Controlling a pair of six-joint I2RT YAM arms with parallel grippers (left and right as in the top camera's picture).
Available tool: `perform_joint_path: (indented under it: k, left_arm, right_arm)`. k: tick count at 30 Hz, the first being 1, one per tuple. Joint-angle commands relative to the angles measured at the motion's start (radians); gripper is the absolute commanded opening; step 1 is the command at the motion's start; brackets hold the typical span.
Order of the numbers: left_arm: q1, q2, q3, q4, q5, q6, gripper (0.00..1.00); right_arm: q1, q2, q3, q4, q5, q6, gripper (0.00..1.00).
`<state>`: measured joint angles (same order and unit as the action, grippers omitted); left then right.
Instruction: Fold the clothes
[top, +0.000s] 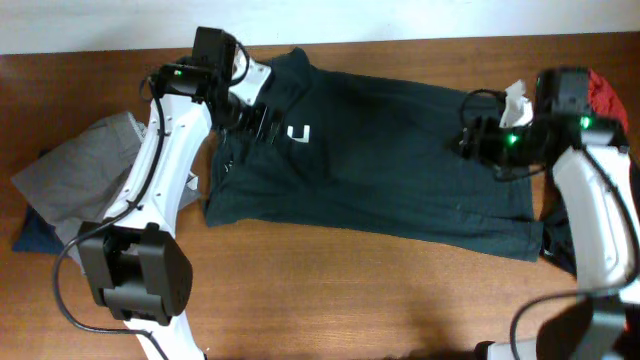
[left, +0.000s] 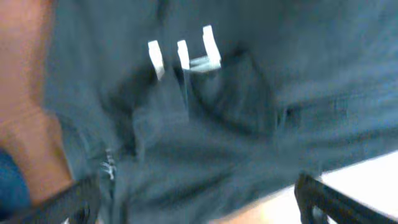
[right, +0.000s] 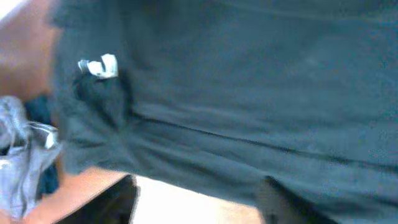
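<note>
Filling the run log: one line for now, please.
dark shirt spread flat | left gripper near logo, fingers open | right gripper at opposite end

This looks like a robotics lab bench, not a home laundry corner. One white-and-black robot arm rises from the near left of a plain brown wooden surface, and a matching white-and-black arm from the near right. Both carry small green status lights and loose black cables. A dark teal T-shirt lies spread between them, with a crumpled grey garment heaped at left.
</note>
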<state>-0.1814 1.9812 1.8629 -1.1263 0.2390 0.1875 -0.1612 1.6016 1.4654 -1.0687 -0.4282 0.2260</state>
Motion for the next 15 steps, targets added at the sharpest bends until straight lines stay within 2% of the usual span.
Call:
perform_joint_path:
  k: [1, 3, 4, 9, 15]
  left_arm:
    - [0.024, 0.005, 0.024, -0.104, -0.029, -0.054, 0.83]
    - [0.046, 0.001, 0.039, -0.175, -0.03, -0.064, 0.7]
    - [0.06, -0.006, 0.051, -0.204, -0.031, -0.068, 0.69]
    - [0.137, -0.119, 0.098, -0.293, -0.04, -0.15, 0.69]
    - [0.216, -0.315, 0.098, -0.388, -0.186, -0.246, 0.71]
  right_arm:
    - [0.002, 0.057, 0.101, -0.057, 0.15, -0.012, 0.61]
    - [0.002, 0.05, 0.119, -0.062, 0.149, -0.012, 0.65]
    - [0.001, 0.037, 0.124, -0.061, 0.149, -0.011, 0.72]
    - [0.001, -0.084, 0.137, -0.082, 0.153, -0.011, 0.8]
    - [0.001, -0.268, 0.137, -0.194, 0.177, -0.01, 0.92]
